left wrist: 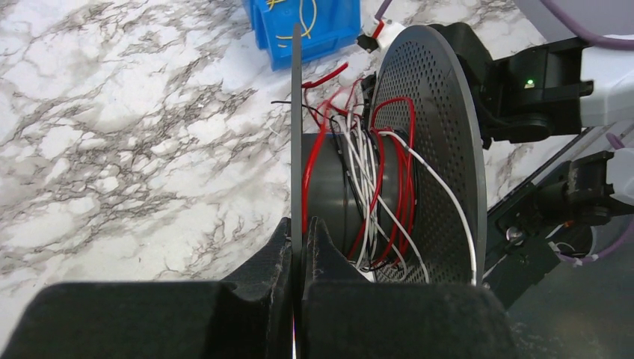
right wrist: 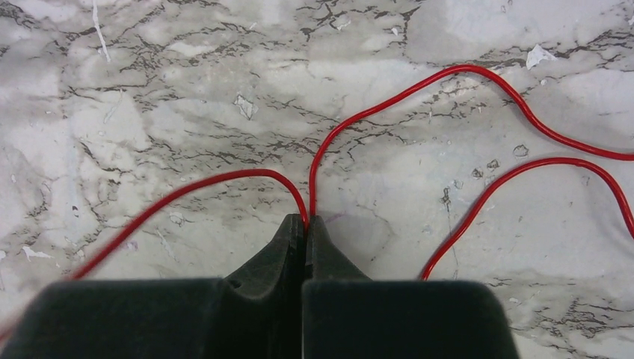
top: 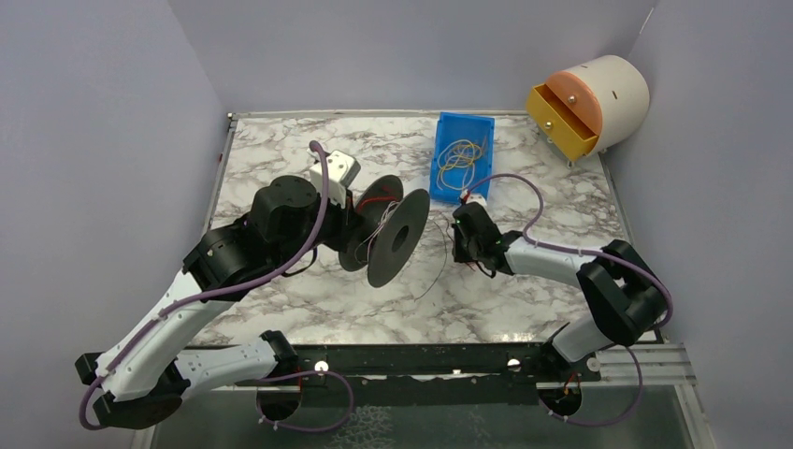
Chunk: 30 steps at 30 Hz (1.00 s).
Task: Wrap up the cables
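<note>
**Mia:** What could be going wrong here?

**Ben:** The right fingers point(right wrist: 309, 243) are squeezing shut on the red cable point(right wrist: 419, 93), but only with their very tips. If the arm is pulling hard, I think the cable could be slipping out. The loose bends lying on the tabletop point(right wrist: 187, 90) could be getting knotted too.

**Mia:** And the other arm?

**Ben:** The left fingers point(left wrist: 309, 243) are clamping tight on the thin left edge of the spool point(left wrist: 434, 149). That is a small hold, so the spool may be tipping. The cables point(left wrist: 374, 194) on it, red, white and black, are sitting loose, so some turns might be sliding off.

**Mia:** What are you not seeing?

**Ben:** Where the red cable is going under the right fingers. I cannot tell if it is joining the spool, because from above it is too thin to follow. Farther back, the blue bin point(top: 467, 117) is holding yellow wires point(top: 458, 157), and the left wrist view is cutting it off.
</note>
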Motion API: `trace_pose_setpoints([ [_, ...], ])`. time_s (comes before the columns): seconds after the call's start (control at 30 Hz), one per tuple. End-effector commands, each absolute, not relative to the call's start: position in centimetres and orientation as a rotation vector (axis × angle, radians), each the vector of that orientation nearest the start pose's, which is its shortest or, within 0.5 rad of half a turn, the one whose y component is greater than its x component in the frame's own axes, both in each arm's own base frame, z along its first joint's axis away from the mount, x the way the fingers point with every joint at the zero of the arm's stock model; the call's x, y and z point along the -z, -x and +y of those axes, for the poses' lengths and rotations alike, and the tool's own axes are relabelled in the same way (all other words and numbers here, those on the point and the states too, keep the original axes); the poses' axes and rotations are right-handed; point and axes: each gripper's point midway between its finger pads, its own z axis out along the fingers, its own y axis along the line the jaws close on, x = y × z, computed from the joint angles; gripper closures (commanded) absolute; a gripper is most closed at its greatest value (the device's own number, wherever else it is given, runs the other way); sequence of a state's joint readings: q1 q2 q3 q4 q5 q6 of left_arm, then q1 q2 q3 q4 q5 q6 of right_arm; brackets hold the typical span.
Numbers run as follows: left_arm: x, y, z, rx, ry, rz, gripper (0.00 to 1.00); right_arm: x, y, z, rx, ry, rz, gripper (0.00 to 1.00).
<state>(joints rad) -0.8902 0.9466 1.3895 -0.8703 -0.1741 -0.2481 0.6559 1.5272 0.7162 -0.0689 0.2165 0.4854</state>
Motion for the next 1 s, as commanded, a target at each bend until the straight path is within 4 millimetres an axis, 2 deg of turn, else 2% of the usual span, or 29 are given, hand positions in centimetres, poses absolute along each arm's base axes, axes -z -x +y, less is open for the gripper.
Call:
trace_pose_setpoints([
  [0.0,-39.2,-18.0,-20.7,0.704,-0.485,1.843,1.0,-1.2,-28.0,19.5,-0.249,0.089,2.482,0.99],
  [0.23,-40.3,-18.8,-20.8,0.711,-0.406,1.813,1.0,-0.8,-26.2,20.6,-0.374,0.131,2.5,0.99],
  [0.47,-40.5,-20.7,-19.7,0.649,-0.266,1.76,1.0,-0.8,-22.6,22.9,-0.488,0.185,2.525,0.99],
  [0.6,-41.3,-21.4,-19.2,0.639,-0.206,1.717,1.0,-1.8,-20.8,24.6,-0.556,0.22,2.506,0.99],
  [0.67,-40.4,-21.9,-19.3,0.617,-0.193,1.728,1.0,-2.5,-19.9,25.4,-0.573,0.238,2.491,0.99],
  [0.97,-39.4,-23.9,-18.7,0.527,-0.1,1.701,1.0,-4.8,-16.3,27.8,-0.62,0.307,2.467,0.99],
])
